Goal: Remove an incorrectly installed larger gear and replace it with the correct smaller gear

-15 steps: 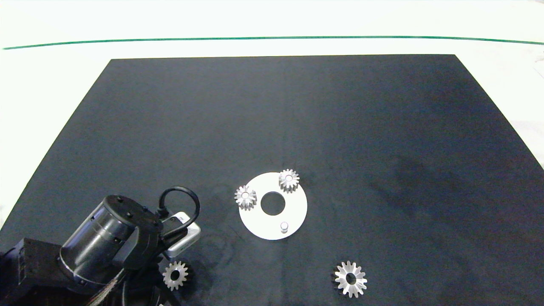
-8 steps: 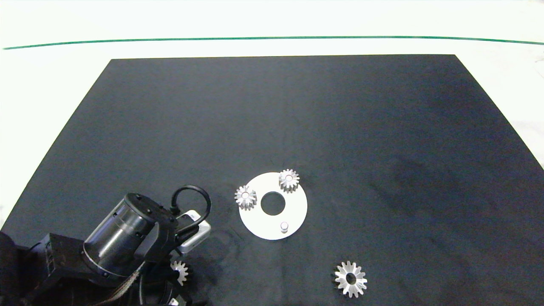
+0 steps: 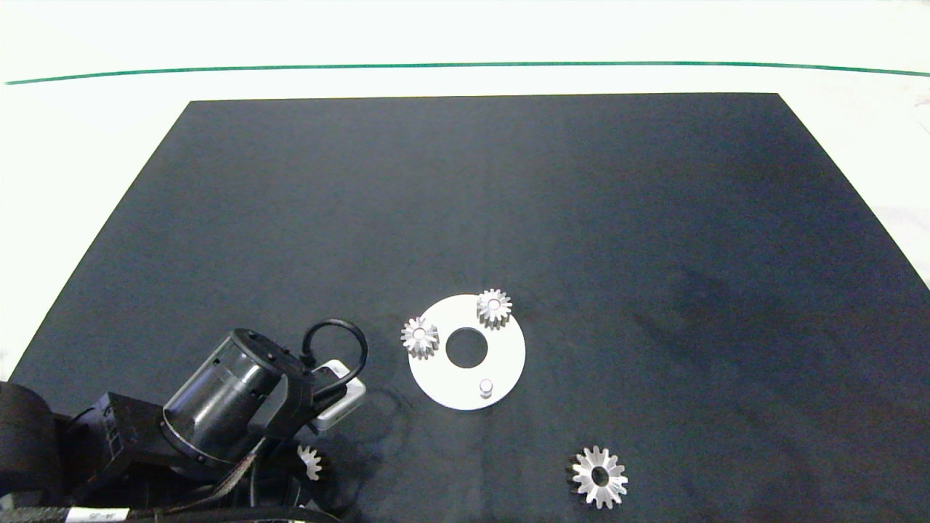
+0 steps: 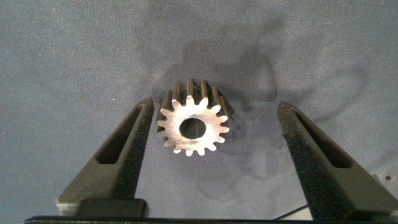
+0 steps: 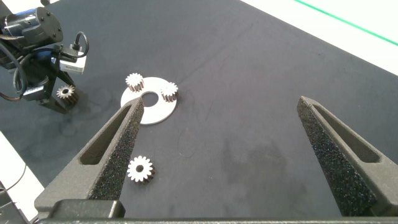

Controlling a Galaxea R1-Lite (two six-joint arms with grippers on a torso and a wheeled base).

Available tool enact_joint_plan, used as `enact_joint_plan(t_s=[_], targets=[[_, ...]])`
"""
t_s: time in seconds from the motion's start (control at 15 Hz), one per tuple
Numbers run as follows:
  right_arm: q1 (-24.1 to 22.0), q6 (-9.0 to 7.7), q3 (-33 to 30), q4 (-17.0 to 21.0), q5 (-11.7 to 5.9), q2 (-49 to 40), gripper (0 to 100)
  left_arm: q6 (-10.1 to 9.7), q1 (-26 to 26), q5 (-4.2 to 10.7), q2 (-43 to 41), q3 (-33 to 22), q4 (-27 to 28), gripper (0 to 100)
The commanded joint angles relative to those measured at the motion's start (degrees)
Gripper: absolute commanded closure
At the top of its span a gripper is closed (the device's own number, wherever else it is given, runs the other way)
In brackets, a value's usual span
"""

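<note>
The smaller gear lies flat on the black mat between the spread fingers of my left gripper, which is open and touches nothing. From above, only an edge of this gear shows under the left arm at the mat's front left. The larger gear, star-toothed, lies loose on the mat at the front right. My right gripper hangs open and empty high over the table, out of the head view.
A white disc plate sits mid-mat with two small gears on pegs and one bare peg. The black mat is bare toward the back and right.
The left arm has moved right and lowered over the smaller gear, now hiding most of it from above. The gears and plate have not moved.
</note>
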Motion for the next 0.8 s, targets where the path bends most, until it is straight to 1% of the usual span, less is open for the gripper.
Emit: enact_joint_plan(t_s=[0.07, 0.53, 0.67, 0.8], targets=[[0.0, -0.16, 0.1, 0.0, -0.09, 0.1, 0, 0.08, 0.1, 0.09, 0.2, 0.1, 0.1, 28], [0.0, -0.16, 0.4, 0.0, -0.09, 0.2, 0, 0.17, 0.2, 0.27, 1.3, 0.0, -0.5, 41], [0.0, -0.34, 0.4, 0.0, -0.09, 0.3, 0, 1.23, 0.5, 0.18, 1.5, 0.0, -1.1, 46], [0.0, -0.34, 0.4, 0.0, -0.09, 0.2, 0, 1.84, 0.6, 0.18, 1.6, 0.1, -1.1, 49]])
